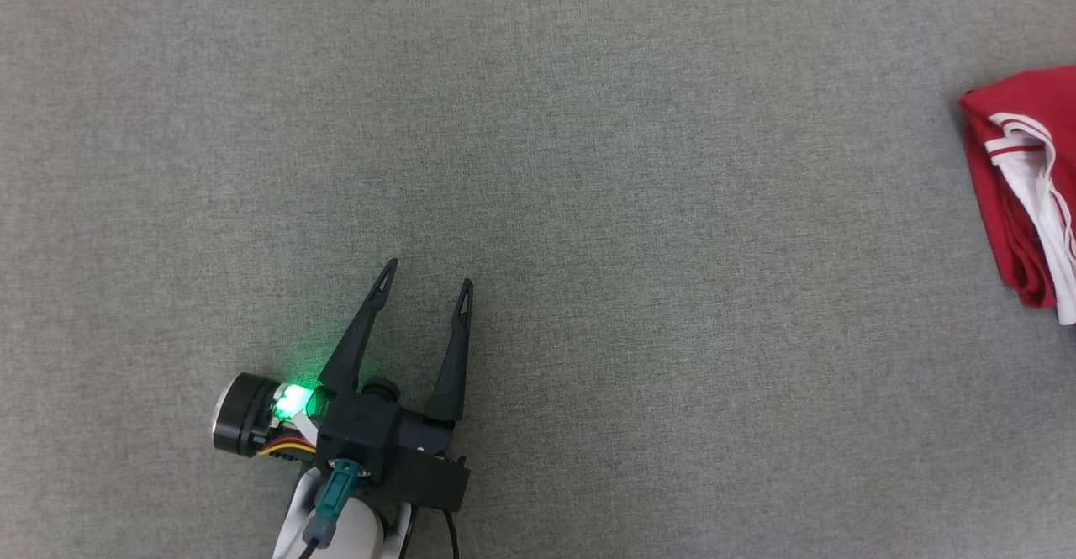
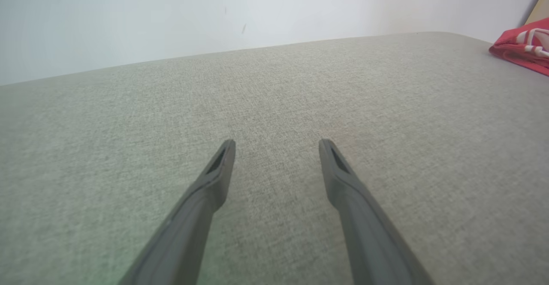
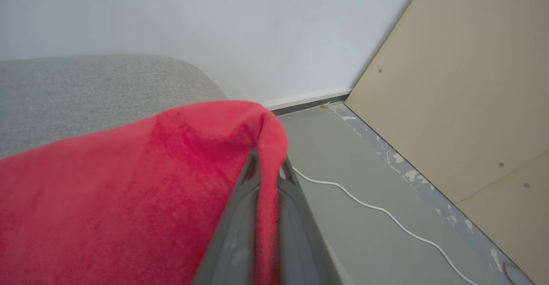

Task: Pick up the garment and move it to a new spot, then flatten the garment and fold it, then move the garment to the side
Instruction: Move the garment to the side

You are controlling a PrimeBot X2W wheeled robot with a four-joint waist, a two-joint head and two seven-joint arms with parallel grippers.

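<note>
Folds of the red garment (image 1: pixel 1021 189), trimmed with white stripes, lie bunched at the far right edge of the head view. They sit on the robot's right side of the grey cloth surface (image 1: pixel 588 164), and part of the heap runs off the picture. In the right wrist view the red cloth drapes over and between the two dark fingers of the right gripper (image 3: pixel 269 167). Its jaws are pressed together on a fold, pinching the garment. From there the cloth spreads down and to the left of that view, across the rounded corner of the surface.

The left gripper (image 1: pixel 428 275) is at the lower left of the head view, well apart from the garment. Its fingers are spread wide over bare grey cloth, with nothing between them. I cannot tell whether the tips touch the surface. A green light (image 1: pixel 290 399) glows at its wrist. In the left wrist view the garment shows as a small red heap at the far right edge.

Behind the surface stands a white wall (image 2: pixel 214 10). Past the corner, the right wrist view shows a grey floor (image 3: pixel 364 156), with a white cable (image 3: pixel 386 212) lying across it. A pale wooden panel (image 3: pixel 463 83) stands on the right of that view.
</note>
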